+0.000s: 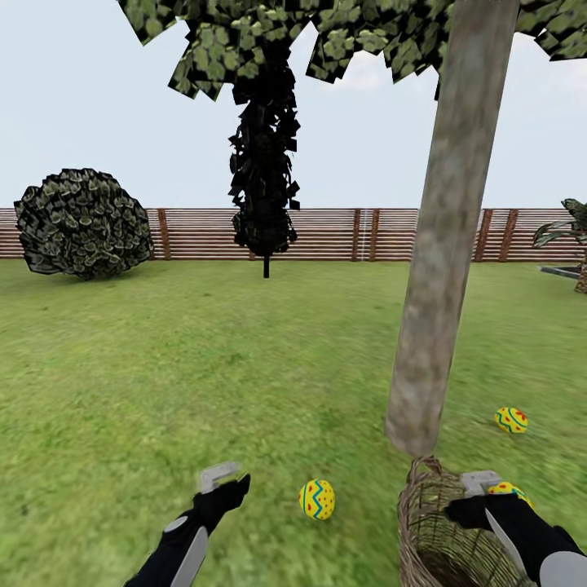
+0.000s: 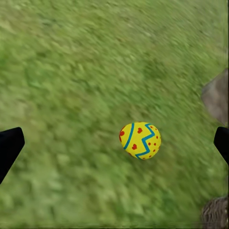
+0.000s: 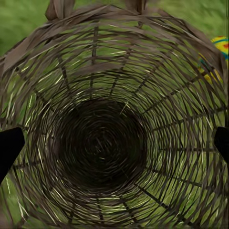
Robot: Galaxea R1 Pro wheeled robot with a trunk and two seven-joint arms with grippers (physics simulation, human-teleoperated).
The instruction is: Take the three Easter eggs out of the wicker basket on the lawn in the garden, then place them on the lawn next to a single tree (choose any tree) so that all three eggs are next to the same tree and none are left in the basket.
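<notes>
Flat, even daylight lit the scene under a pale sky, with no cast shadows or glare. The lawn [image 1: 163,367] rendered smeared and soft, blurrier in the left wrist view. Beyond the left gripper [image 1: 224,481], an egg [image 2: 140,140] stayed fairly sharp. The basket [image 3: 114,95] darkened toward its centre.

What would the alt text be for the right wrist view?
Looking straight down into the wicker basket, whose dark woven bottom holds no eggs. Green lawn shows past the rim, and part of a yellow Easter egg lies outside the basket wall.
</notes>
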